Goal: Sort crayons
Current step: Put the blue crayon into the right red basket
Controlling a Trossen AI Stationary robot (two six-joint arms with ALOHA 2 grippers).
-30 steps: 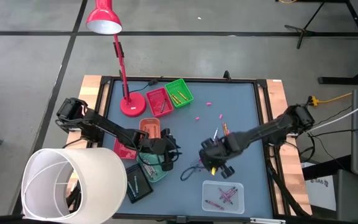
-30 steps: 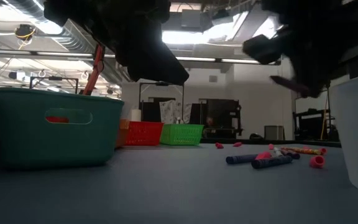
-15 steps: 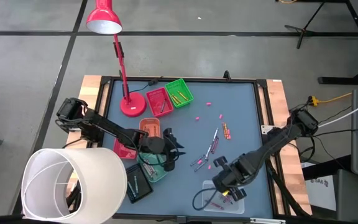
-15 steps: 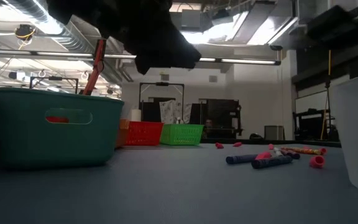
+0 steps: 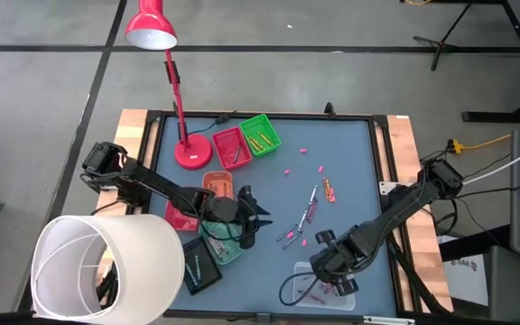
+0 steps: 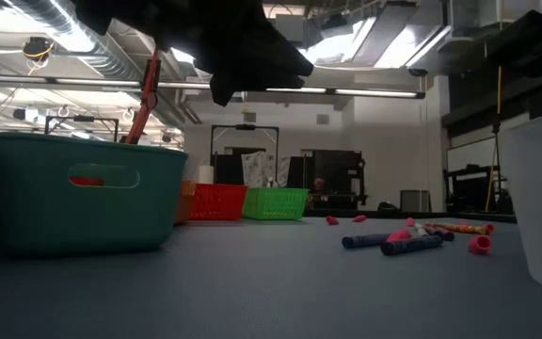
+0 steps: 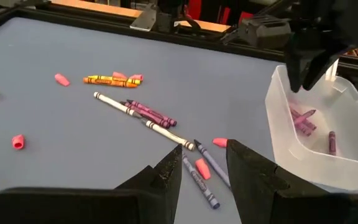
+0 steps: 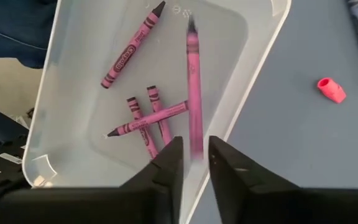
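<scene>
My right gripper (image 5: 337, 275) hangs over the clear tray (image 5: 325, 287) at the table's near right. Its fingers (image 8: 194, 158) stand a little apart. A purple-pink crayon (image 8: 193, 87) shows blurred between and past them, with bare gaps on both sides. Several purple crayons (image 8: 145, 121) lie on the tray floor. My left gripper (image 5: 246, 219) is open and empty (image 7: 204, 171) above the bare table to the right of the teal basket (image 5: 221, 246). Loose crayons lie mid-table: white and purple (image 5: 311, 206), orange (image 5: 329, 190), blue (image 5: 287, 236). My right gripper points down into the clear tray with the purple-pink crayon's near end (image 8: 195, 146) between its fingers. The crayon runs out past the fingertips over the tray floor. I cannot tell whether either finger touches it.
Green (image 5: 260, 134), red (image 5: 230, 147) and orange (image 5: 218, 185) trays and a black tray (image 5: 201, 268) stand at the left. A red desk lamp (image 5: 190, 152) and a big white shade (image 5: 106, 268) stand there too. Pink caps (image 5: 302, 150) dot the far middle.
My right gripper has carried the purple-pink crayon from the table's middle toward the near edge and now stands over the clear tray. In the last half second it has kept nearly still there.
</scene>
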